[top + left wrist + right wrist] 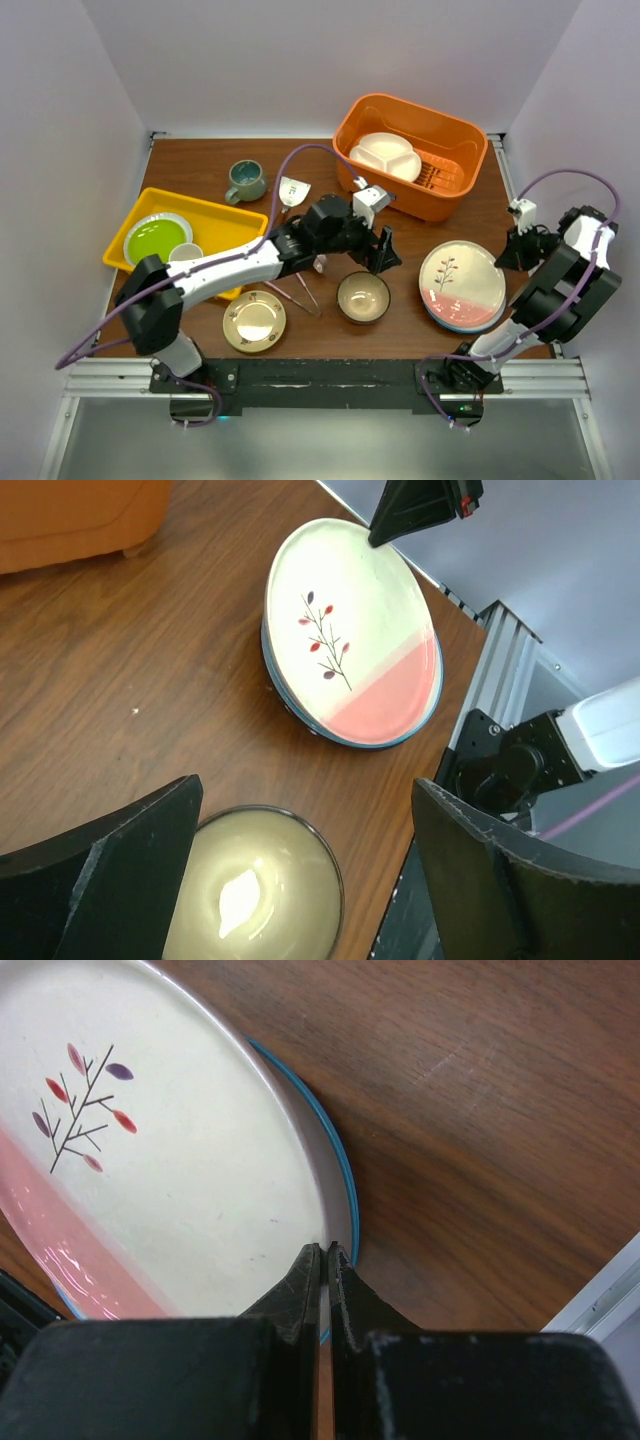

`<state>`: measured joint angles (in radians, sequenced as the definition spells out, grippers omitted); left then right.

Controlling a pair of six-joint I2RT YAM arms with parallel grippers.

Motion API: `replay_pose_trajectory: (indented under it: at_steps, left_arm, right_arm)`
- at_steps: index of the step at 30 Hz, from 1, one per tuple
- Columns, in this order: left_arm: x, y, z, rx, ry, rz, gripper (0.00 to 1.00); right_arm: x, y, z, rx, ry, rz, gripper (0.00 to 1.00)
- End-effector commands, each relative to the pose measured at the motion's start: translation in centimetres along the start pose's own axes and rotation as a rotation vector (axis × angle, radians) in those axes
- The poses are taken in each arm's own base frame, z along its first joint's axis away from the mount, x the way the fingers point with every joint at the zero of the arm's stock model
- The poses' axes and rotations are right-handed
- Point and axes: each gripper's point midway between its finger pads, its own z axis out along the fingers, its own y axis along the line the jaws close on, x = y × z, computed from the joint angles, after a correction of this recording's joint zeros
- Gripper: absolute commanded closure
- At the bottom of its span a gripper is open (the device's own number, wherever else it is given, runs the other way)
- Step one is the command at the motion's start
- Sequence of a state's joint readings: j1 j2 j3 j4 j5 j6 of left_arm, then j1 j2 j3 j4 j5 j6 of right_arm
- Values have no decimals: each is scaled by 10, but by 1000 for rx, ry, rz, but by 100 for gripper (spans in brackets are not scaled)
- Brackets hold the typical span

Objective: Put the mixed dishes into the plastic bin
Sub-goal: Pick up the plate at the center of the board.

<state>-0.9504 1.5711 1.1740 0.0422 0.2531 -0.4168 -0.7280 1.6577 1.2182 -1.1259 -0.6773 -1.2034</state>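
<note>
The orange plastic bin stands at the back right and holds a white divided plate. My left gripper is open and empty, hovering just behind a bronze bowl. In the left wrist view the bowl lies between and below its fingers. A pink floral plate sits on a blue-rimmed plate at the right, and also shows in the left wrist view. My right gripper is shut, its tips holding the floral plate by its rim.
A yellow tray at the left holds a lime-green plate and a cream mug. A teal mug, a metal spatula, thin pink tongs and a cream brown-rimmed plate lie around it.
</note>
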Motion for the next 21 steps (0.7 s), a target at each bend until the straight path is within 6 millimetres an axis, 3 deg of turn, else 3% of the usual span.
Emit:
replay_pose_trajectory:
  at_steps: [1,6,7,11,21]
  left_arm:
    - [-24,-4,27,-3,-42,56,11]
    - [-9,9,64,-26,11,44,12]
    - [-14,7,70,-22,2,43,13]
    - [3,16,97,-33,44,22,14]
    - [33,7,135,20,120,-27,17]
  right_arm:
    - [-14,28,1,-122,-59,45,100]
    - [-20,30,3,-140,-78,34,100]
    - [-22,29,3,-139,-81,31,100]
    - [-26,31,2,-146,-96,17,100]
    - [-31,34,3,-168,-110,10,100]
